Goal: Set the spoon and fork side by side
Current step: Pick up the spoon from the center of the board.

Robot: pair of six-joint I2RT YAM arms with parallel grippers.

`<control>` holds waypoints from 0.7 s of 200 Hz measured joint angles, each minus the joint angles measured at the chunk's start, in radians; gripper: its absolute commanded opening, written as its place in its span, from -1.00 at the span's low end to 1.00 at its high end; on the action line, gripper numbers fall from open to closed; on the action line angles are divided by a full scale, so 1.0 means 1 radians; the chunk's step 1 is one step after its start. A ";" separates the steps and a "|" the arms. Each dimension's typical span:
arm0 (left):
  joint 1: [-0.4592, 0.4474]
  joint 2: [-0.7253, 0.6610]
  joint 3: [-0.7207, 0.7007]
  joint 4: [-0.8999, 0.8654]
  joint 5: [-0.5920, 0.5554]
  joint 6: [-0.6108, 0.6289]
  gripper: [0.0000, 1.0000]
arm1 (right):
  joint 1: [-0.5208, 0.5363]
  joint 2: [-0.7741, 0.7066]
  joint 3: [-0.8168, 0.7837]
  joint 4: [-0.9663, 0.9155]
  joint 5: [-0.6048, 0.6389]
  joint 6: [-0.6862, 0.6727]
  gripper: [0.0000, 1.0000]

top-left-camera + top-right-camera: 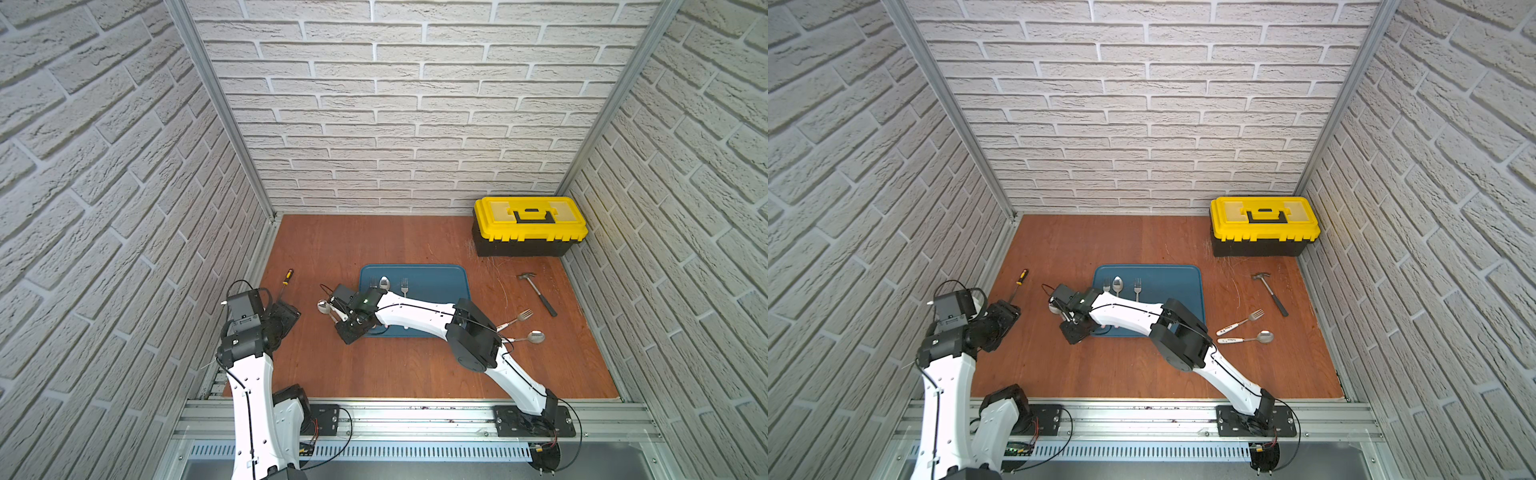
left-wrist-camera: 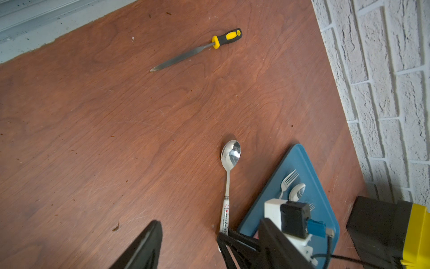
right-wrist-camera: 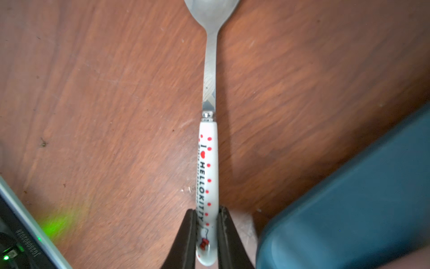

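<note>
The spoon [image 3: 209, 151] is clamped by its white handle in the right hand [image 3: 207, 209], beside the tray [image 1: 436, 278], toward the left edge of the surface [image 1: 374, 365]. The left hand [image 1: 289, 313] stands wide and empty.

The spoon [image 3: 208, 177] had a white handle with red dots and black lettering; the tray [image 1: 436, 278] was teal, the toolbox [image 1: 530, 226] yellow over black.

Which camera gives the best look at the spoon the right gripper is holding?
The right wrist view: the Hello Kitty spoon is close up, its handle pinched in the right gripper. The left wrist view shows most of its length, smaller; both top views show only its bowl.
</note>
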 measured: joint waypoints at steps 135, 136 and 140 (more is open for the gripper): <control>-0.003 0.000 -0.014 0.022 0.019 -0.002 0.41 | -0.142 -0.409 -0.451 0.135 0.104 0.132 -0.95; -0.003 0.000 -0.015 0.023 0.019 -0.003 0.41 | -0.147 -0.418 -0.460 0.137 0.108 0.134 -0.95; -0.004 0.000 -0.017 0.025 0.021 -0.003 0.41 | -0.158 -0.442 -0.484 0.143 0.116 0.140 -0.95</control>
